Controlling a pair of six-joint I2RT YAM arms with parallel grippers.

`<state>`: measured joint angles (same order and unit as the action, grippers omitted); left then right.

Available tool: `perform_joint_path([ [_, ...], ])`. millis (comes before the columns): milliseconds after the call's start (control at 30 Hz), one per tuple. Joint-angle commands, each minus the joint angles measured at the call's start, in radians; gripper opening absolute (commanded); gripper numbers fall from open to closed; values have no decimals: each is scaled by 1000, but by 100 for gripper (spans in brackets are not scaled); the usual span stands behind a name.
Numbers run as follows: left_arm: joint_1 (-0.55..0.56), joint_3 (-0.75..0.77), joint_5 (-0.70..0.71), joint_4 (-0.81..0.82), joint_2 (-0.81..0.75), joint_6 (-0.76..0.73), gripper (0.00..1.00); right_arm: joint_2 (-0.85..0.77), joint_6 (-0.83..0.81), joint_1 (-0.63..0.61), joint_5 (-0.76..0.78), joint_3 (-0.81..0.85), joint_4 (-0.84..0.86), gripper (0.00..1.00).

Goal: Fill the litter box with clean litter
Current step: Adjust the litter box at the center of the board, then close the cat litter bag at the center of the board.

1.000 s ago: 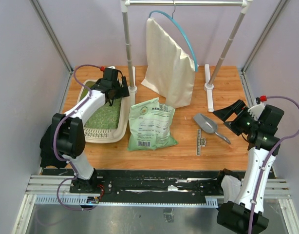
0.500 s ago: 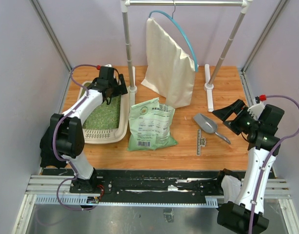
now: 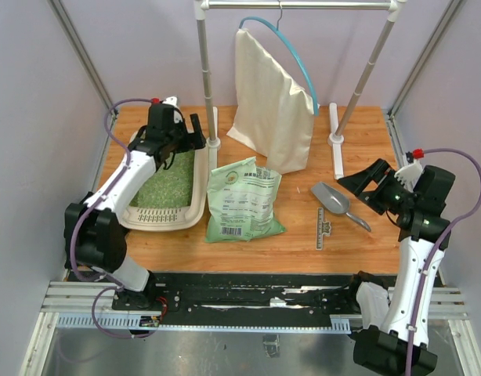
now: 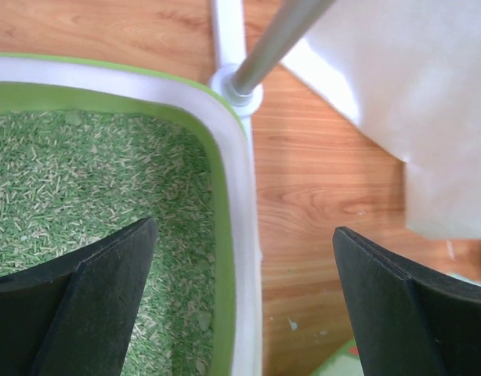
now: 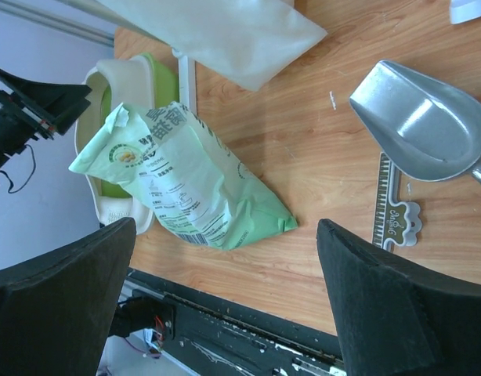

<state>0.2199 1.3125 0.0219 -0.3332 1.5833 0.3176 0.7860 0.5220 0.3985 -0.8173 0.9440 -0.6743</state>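
Beige-rimmed litter box sits far left on the surface, clean litter spread inside. The left fingers hover over its far right corner, spread and empty. From the left wrist, one finger hangs over the granules, the other over bare wood, with the box's rim between them. From the right wrist, the right fingers gape empty (green bag and scoop lie below).

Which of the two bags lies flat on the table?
The green printed bag, beside the litter box; the cream cloth bag hangs from a hanger instead.
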Motion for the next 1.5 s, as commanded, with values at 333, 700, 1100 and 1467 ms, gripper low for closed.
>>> perform_joint_path([
  [333,6,-310,-689,310,-357,-104,100,5,-220,-272,-67,-72,109,98],
  [700,144,-268,-655,246,-269,-325,100,15,-254,-412,-27,-166,169,98],
  [1100,217,-150,-614,16,-161,-472,78,21,-271,-439,-27,-238,200,97],
  [1467,249,-103,-605,-63,-204,-467,1,1,-346,-457,6,-248,223,96],
])
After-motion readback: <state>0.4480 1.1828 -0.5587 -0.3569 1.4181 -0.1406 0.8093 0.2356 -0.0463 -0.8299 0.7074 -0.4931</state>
